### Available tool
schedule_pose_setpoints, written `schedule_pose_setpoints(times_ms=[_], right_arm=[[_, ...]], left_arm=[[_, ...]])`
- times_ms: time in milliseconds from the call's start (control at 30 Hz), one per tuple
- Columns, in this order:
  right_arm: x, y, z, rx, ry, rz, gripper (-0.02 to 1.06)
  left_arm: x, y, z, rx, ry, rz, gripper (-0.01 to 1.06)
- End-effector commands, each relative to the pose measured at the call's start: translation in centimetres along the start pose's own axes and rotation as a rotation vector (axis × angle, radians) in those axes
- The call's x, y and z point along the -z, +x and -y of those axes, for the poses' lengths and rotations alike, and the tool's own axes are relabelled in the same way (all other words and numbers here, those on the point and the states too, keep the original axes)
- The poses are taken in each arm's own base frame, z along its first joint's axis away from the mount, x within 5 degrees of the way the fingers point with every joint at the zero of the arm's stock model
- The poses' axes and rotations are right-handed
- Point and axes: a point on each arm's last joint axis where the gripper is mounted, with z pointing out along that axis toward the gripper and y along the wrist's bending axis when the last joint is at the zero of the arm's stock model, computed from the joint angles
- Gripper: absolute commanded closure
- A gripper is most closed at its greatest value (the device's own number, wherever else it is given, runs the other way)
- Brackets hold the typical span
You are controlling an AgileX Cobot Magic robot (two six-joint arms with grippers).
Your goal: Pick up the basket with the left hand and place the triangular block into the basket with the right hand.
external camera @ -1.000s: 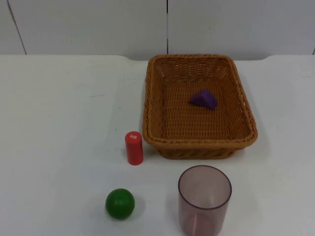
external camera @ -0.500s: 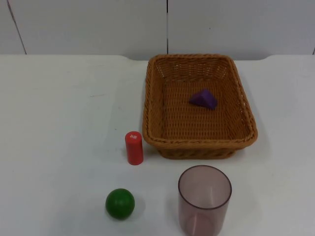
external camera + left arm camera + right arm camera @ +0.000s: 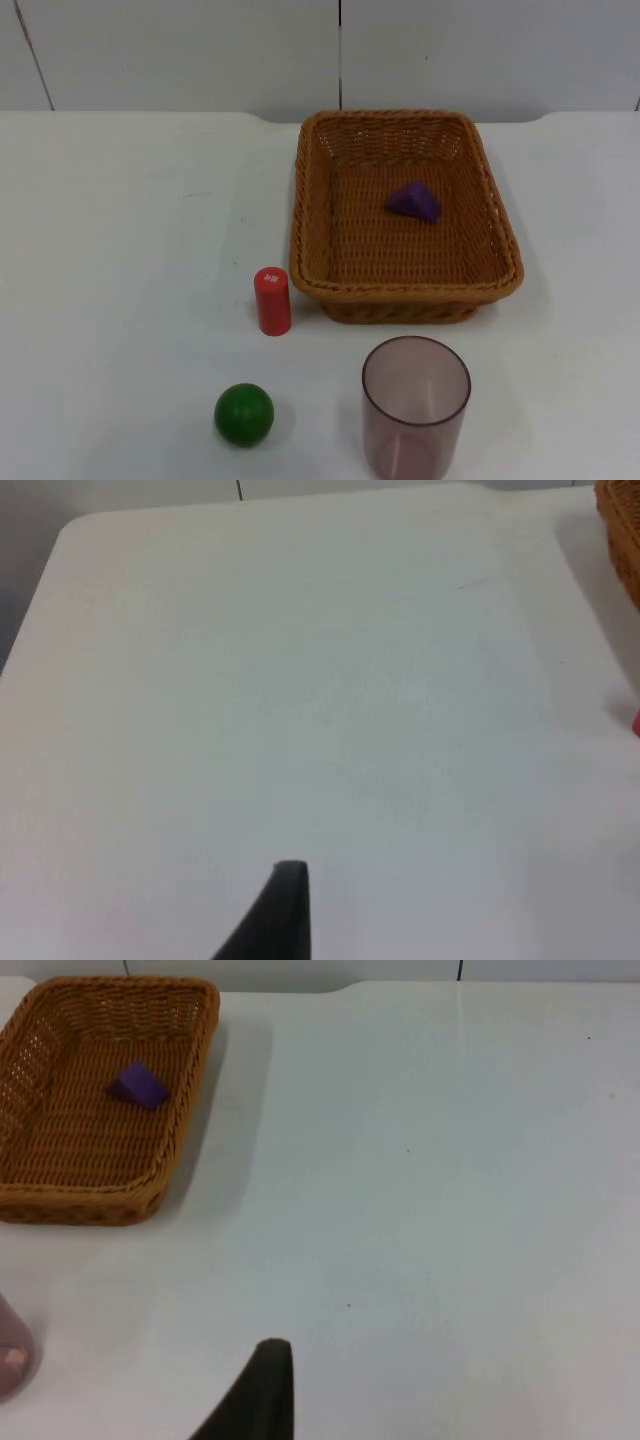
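Both steps look done to us: the purple triangular block lies inside the basket, near the table's far edge. We cannot tell either gripper's state, and nothing further seems called for except keeping both arms waiting.

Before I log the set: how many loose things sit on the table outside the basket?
3: a red cylinder beside the basket's front left corner, a green ball nearer the camera, and a cup in front of the basket.

White table bears basket, cylinder, ball, cup.
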Motion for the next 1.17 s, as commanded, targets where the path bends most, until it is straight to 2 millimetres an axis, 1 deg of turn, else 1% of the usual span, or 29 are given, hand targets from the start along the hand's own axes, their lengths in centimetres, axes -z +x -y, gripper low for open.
schedule_pose_setpoints(times_ms=[0, 1133], right_arm=[[-0.02, -0.06, 0.02, -0.005, 0.004, 0.013, 0.0], [-0.02, -0.06, 0.04, -0.004, 0.005, 0.013, 0.0]], left_arm=[[-0.07, -0.05, -0.02, 0.009, -0.002, 0.014, 0.0], [-0.07, -0.04, -0.15, 0.019, -0.016, 0.013, 0.0]])
